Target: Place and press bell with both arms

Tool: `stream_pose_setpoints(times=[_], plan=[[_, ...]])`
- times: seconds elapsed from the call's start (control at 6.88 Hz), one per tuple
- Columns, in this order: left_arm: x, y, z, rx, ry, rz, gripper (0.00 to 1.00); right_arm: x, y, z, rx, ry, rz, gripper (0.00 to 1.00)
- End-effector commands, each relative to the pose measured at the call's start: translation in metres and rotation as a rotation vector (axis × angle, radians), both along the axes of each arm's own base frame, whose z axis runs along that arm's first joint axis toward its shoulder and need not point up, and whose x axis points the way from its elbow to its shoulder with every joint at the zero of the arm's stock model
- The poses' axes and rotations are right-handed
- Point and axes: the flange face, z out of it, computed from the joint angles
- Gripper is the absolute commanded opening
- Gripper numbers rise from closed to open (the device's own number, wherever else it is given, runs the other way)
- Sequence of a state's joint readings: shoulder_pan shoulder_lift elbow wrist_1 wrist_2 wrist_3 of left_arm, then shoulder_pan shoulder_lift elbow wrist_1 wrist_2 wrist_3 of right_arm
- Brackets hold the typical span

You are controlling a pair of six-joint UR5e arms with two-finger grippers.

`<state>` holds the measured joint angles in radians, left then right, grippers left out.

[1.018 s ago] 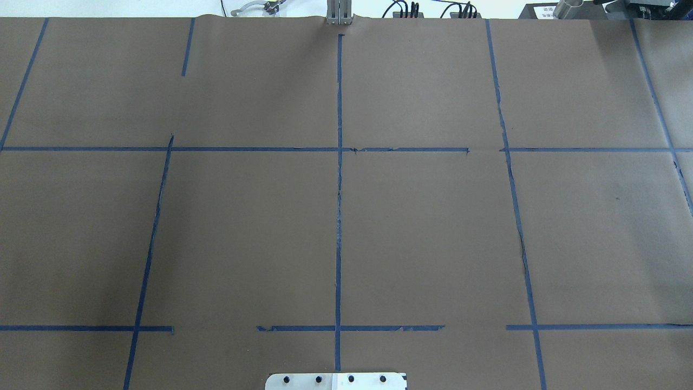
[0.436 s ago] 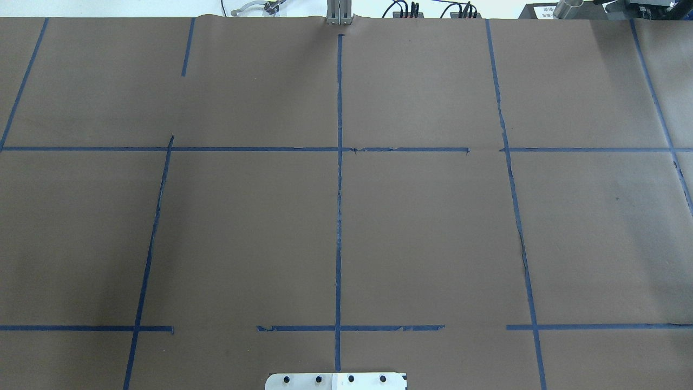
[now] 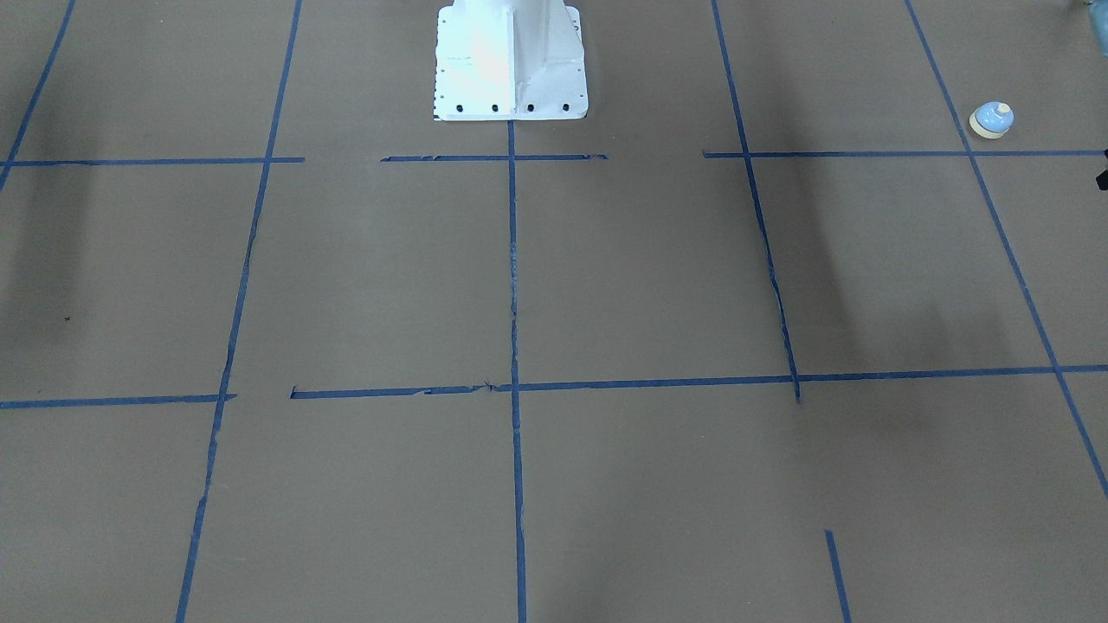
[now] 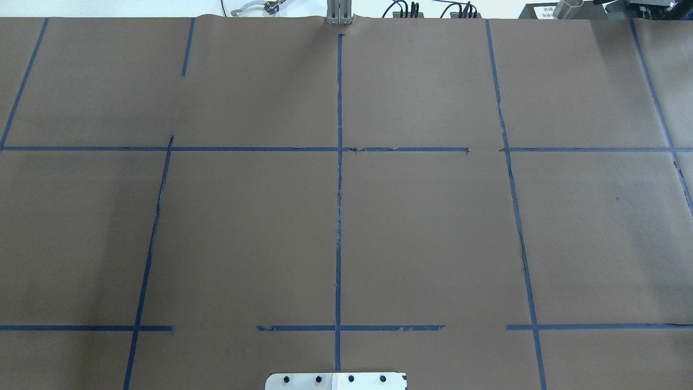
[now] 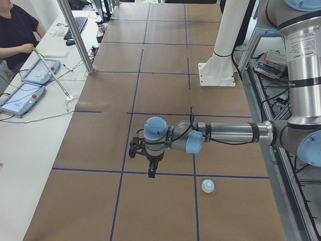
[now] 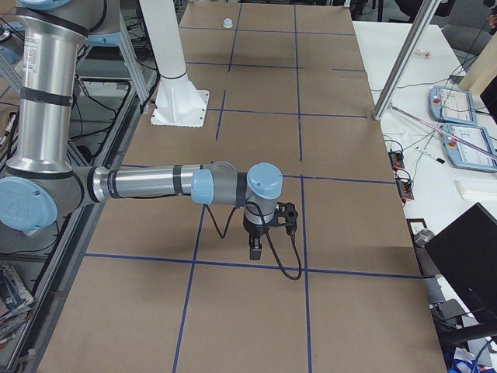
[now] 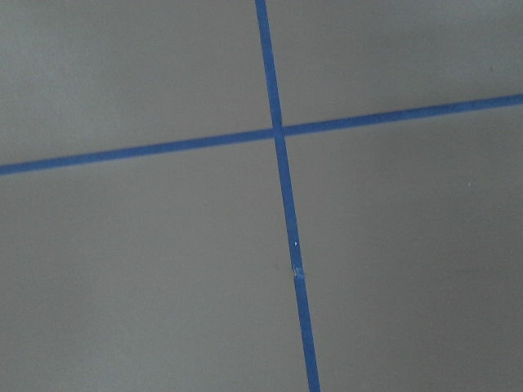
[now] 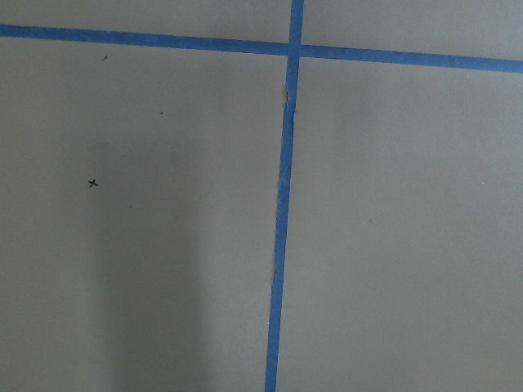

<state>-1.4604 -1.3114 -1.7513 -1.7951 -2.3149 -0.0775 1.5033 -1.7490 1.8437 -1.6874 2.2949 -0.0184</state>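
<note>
The bell (image 5: 208, 186) is small, with a light blue dome and a cream rim and knob. It stands on the brown paper near the table's end on my left, and also shows in the front-facing view (image 3: 991, 119) and far off in the exterior right view (image 6: 227, 22). My left gripper (image 5: 150, 172) hangs point-down above the paper, apart from the bell. My right gripper (image 6: 255, 250) hangs point-down over the table's other end. I cannot tell whether either gripper is open or shut. Both wrist views show only paper and tape.
The white bolted pedestal (image 3: 511, 61) stands at the robot's edge of the table (image 4: 335, 381). Blue tape lines (image 4: 339, 216) grid the brown paper. An operator (image 5: 15, 30), touch panels (image 5: 22, 95) and a metal post (image 5: 75, 35) are across the table.
</note>
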Motion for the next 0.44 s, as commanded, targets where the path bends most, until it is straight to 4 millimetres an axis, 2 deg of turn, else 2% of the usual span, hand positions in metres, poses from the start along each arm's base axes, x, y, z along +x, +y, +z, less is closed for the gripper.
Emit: stream_pose_setpoints(times=[0.0, 0.29], plan=[[0.037, 0.049, 0.031, -0.052, 0.001, 0.057, 1.00, 0.000, 0.002, -0.001, 0.000, 0.000, 0.000, 1.00], [0.067, 0.086, 0.052, -0.103, -0.017, 0.183, 1.00, 0.000, 0.002, -0.001, -0.001, 0.000, 0.001, 1.00]])
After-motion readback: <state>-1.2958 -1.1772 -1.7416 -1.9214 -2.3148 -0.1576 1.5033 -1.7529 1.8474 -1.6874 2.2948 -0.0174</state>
